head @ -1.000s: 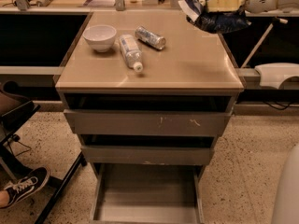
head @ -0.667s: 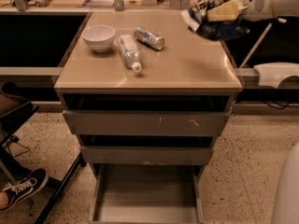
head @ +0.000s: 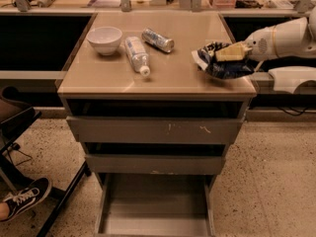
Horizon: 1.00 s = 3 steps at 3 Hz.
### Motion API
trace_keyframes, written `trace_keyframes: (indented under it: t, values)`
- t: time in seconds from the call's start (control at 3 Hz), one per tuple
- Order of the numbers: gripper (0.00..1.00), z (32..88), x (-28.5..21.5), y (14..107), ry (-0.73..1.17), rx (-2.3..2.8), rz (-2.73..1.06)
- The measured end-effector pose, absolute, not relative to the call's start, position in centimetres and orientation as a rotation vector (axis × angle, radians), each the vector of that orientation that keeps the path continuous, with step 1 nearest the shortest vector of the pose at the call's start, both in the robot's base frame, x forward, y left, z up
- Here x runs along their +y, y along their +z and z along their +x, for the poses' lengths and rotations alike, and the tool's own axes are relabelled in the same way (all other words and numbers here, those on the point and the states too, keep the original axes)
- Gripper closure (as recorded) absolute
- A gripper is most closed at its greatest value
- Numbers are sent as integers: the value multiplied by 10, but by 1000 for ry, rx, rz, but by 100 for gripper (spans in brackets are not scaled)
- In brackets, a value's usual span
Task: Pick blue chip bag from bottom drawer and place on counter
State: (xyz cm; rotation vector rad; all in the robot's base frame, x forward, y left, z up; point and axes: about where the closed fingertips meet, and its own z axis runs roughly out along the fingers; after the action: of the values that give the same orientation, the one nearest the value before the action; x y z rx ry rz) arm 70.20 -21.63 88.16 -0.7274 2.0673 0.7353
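1. On the right-hand edge of the counter (head: 173,75), towards its front corner, sits the blue chip bag (head: 223,67). Its crumpled underside looks to be touching the glossy top or just above it, and part of it reaches the counter's right rim.
2. Over the bag's upper fold lies the gripper (head: 230,52), its pale fingers pinched together on the foil, so the bag is still held and not yet let go. The white arm (head: 284,36) reaches in from the right at about counter height.
3. A second ago the bag hung higher, clear of the surface almost straight above where it is now. It has since come almost straight down. By my reading the carry is over and the set-down is under way.
4. What remains is probably only to part the fingers and draw the arm away. The risk I see is the bag's place so near the rim, where a drag on release could tip it off the side.
5. Further left on the counter, well apart from the bag, are a silver can (head: 158,39), a plastic bottle (head: 137,55) lying on its side and a white bowl (head: 104,38).
6. Below, the bottom drawer (head: 155,204) stands pulled out with its flat grey floor showing and no bag in it.
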Motion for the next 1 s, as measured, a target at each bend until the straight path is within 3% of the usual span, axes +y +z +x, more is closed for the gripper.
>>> trace_keyframes:
  t: [0.33,1.0]
  values:
    - [100,692,-217,854,771,2081,-673]
    - [58,692,-216,850,775,2087,-672]
